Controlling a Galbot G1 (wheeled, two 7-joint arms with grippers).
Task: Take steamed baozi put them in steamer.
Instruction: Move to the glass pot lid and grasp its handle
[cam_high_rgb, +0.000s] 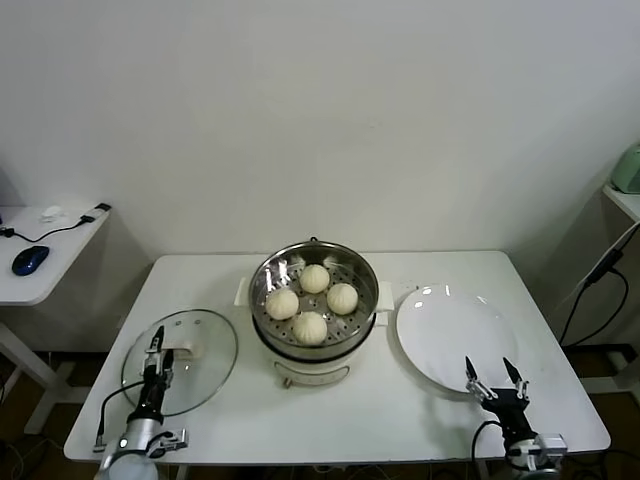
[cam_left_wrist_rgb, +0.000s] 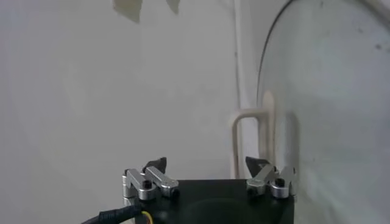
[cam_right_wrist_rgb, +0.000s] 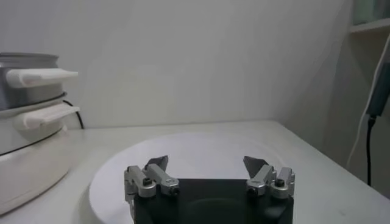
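Note:
Several cream-white baozi (cam_high_rgb: 315, 278) lie on the perforated tray inside the steel steamer (cam_high_rgb: 350, 265) at the table's middle. My left gripper (cam_high_rgb: 156, 340) stands open and empty over the glass lid (cam_high_rgb: 205, 375), left of the steamer. In the left wrist view the gripper (cam_left_wrist_rgb: 207, 164) faces the lid's white handle (cam_left_wrist_rgb: 250, 137), apart from it. My right gripper (cam_high_rgb: 489, 368) is open and empty at the near rim of the white plate (cam_high_rgb: 440, 330). The right wrist view shows the gripper (cam_right_wrist_rgb: 206, 161) over the bare plate (cam_right_wrist_rgb: 201, 146), with the steamer (cam_right_wrist_rgb: 24, 140) off to one side.
A side table (cam_high_rgb: 60, 275) with a blue mouse (cam_high_rgb: 30, 260) and a cable stands at the far left. A shelf (cam_high_rgb: 625, 200) with a hanging black cable (cam_high_rgb: 605, 270) is at the far right. The table's front edge (cam_high_rgb: 340, 458) runs on the near side of both grippers.

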